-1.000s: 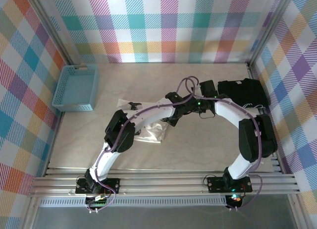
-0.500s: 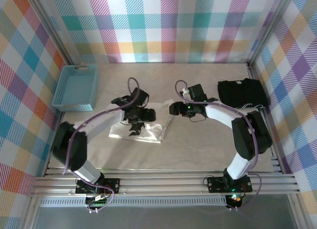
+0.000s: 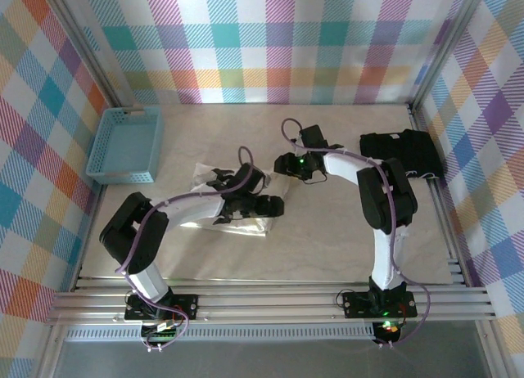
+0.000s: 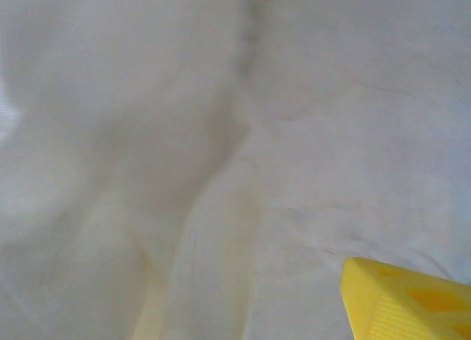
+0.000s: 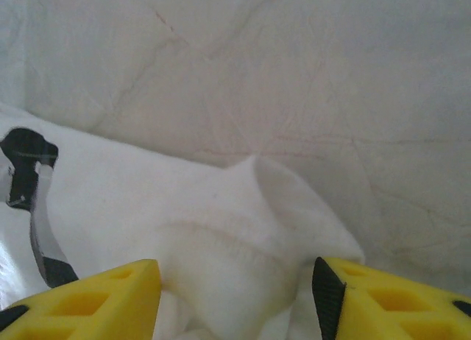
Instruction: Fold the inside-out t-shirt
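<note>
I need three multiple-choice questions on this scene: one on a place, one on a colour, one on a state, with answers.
1. Where on the pale marbled table does the blue plastic mesh basket stand? A) back left B) front right C) middle
2. What colour are the fingers of the right pincer? A) red B) yellow C) green
3. The white thin-fabric t-shirt is: A) hanging B) lying wrinkled on the table C) inside the basket
Answers: A, beside the left wall; B, yellow in the wrist view; B, creased on the tabletop.
</note>
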`<action>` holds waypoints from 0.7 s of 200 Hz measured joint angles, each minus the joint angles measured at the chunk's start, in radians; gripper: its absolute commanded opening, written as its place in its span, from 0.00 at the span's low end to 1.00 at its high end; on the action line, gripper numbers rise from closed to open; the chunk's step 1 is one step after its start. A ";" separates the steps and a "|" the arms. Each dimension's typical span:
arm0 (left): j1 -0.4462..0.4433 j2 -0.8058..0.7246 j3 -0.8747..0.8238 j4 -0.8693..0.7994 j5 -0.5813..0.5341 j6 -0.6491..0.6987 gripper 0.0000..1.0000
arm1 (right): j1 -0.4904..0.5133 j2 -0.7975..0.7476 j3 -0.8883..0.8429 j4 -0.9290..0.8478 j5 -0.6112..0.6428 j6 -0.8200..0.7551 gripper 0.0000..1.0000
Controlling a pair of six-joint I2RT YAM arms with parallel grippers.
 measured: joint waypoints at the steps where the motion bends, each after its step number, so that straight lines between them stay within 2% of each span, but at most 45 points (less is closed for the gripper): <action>1: -0.003 0.000 0.000 0.002 0.002 0.001 0.76 | -0.002 0.000 0.002 -0.002 -0.001 -0.001 0.54; 37: -0.089 0.024 0.028 0.017 0.089 0.051 0.80 | -0.084 -0.011 0.035 -0.056 -0.014 -0.041 0.61; 59: -0.084 -0.001 0.033 -0.018 0.091 0.102 0.81 | -0.132 -0.080 -0.023 -0.080 -0.013 -0.070 0.62; 75: -0.059 -0.074 0.028 -0.064 0.075 0.137 0.82 | -0.146 -0.169 -0.099 -0.086 -0.026 -0.076 0.62; 88: -0.001 -0.162 0.011 -0.077 0.058 0.147 0.83 | -0.130 -0.254 -0.174 -0.081 -0.049 -0.075 0.60; 108: 0.187 -0.263 0.000 -0.085 0.015 0.133 0.82 | -0.052 -0.342 -0.267 -0.067 -0.075 -0.066 0.57; 127: 0.362 -0.237 0.000 -0.084 -0.060 0.103 0.81 | 0.066 -0.352 -0.321 -0.029 -0.114 -0.040 0.51; 140: 0.441 -0.176 -0.001 -0.087 -0.104 0.087 0.81 | 0.140 -0.333 -0.338 -0.010 -0.143 -0.013 0.50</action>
